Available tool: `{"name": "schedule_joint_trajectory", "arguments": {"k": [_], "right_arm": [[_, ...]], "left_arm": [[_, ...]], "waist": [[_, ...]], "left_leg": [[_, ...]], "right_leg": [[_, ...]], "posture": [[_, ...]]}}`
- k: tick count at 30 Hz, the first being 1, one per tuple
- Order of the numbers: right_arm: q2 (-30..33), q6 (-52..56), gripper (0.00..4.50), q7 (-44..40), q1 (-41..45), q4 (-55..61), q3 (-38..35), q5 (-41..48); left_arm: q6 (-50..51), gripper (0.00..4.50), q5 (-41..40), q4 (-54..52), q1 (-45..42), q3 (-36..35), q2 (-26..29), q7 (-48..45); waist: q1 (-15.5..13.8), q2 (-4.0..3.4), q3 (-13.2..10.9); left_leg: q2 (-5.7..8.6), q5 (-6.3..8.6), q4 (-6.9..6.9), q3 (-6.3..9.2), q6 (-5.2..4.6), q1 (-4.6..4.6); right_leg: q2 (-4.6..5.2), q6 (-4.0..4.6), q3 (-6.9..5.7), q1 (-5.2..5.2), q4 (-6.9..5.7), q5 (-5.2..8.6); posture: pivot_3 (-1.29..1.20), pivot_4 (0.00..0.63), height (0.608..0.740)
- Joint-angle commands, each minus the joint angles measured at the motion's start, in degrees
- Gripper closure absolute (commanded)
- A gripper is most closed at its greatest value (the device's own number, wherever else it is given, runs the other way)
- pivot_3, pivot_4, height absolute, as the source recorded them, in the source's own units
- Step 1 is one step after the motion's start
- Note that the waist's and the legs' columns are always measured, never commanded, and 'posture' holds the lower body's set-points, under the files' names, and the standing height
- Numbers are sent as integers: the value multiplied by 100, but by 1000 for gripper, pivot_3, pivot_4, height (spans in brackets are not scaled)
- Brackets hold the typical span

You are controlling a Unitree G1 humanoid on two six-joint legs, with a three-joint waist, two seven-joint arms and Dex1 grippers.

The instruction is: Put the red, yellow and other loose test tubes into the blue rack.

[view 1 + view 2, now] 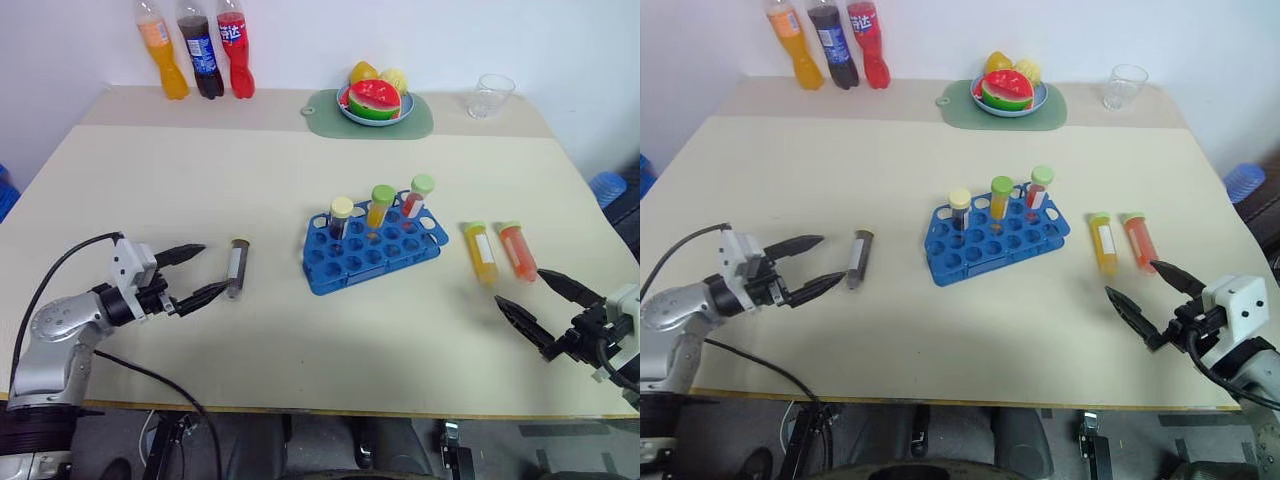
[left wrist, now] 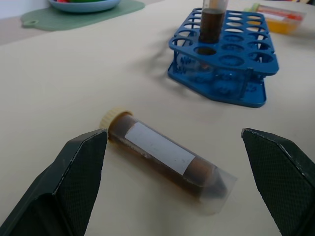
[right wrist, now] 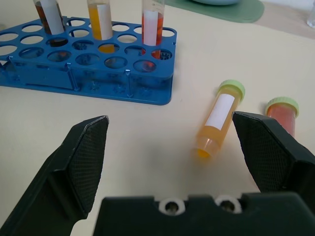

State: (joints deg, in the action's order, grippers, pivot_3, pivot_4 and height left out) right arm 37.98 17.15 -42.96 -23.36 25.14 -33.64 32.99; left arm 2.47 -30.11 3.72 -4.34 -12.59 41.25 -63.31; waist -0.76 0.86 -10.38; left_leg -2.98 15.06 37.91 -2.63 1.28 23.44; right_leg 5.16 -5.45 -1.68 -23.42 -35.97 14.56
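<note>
Head views: the blue rack (image 1: pixel 372 249) sits at the middle of the beige table (image 1: pixel 300 180) with three capped tubes upright in its far row: a dark one with a cream cap (image 1: pixel 341 215), an orange one with a green cap (image 1: pixel 380 205) and a red one with a green cap (image 1: pixel 418 195). At 9 o'clock from the rack a brown tube (image 1: pixel 236 266) lies flat, well apart from it. At 3 o'clock lie a yellow tube (image 1: pixel 481 250) and, just beside it, a red tube (image 1: pixel 517 249). The left gripper (image 1: pixel 193 272) is spread wide with nothing in it, its fingertips just beside the brown tube. The right gripper (image 1: pixel 535 292) is likewise wide apart and empty, at 5 o'clock from the red tube. At 12 o'clock along the far edge stand three soda bottles (image 1: pixel 195 50), a fruit plate (image 1: pixel 375 103) on a green mat (image 1: pixel 420 122), and a clear cup (image 1: pixel 490 95).

Left wrist view: the brown tube (image 2: pixel 165 157) lies on the table between the two spread fingers (image 2: pixel 74 182), untouched; the rack (image 2: pixel 224 54) is beyond.

Right wrist view: the fingers (image 3: pixel 81 162) stand far apart, holding nothing. The yellow tube (image 3: pixel 219 118) lies between them, the red tube (image 3: pixel 280 115) by the other finger, the rack (image 3: pixel 93 66) beyond.
</note>
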Motion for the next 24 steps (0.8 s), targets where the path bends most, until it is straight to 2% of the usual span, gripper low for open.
{"name": "schedule_joint_trajectory", "arguments": {"k": [1, 12, 18, 24], "right_arm": [[68, -21, 62, -30, 24, 166, -216, 80], [101, -38, 62, -35, 227, 75, -153, 14], [542, 784, 62, 127, 1128, -207, 66, 289], [1257, 2328, 62, 407, 2502, -1146, 537, 414]], "left_arm": [[-54, 0, -9, -49, -128, -102, -6, -38], [259, 0, -241, -298, -400, 1, -155, -272], [448, 0, -327, -803, -668, 446, -281, -596], [443, 0, -121, -965, -1049, 952, -531, -647]], "waist": [[-1, 0, 0], [5, 0, 0], [10, 0, 0], [1, -1, -2]], "left_leg": [[0, 0, 0, 0, 0, 1], [1, 0, 0, -1, 0, 1], [2, -1, 3, -2, -1, 0], [3, -1, 3, -2, -2, 1]], "right_leg": [[0, 0, 0, 0, 0, 0], [-1, 0, 0, -1, -1, 0], [-1, 0, 1, 1, -2, -2], [-2, 0, 2, 0, -3, -1]], "posture": [[0, 150, 740], [0, 150, 740], [0, 150, 740], [0, 150, 740]]}}
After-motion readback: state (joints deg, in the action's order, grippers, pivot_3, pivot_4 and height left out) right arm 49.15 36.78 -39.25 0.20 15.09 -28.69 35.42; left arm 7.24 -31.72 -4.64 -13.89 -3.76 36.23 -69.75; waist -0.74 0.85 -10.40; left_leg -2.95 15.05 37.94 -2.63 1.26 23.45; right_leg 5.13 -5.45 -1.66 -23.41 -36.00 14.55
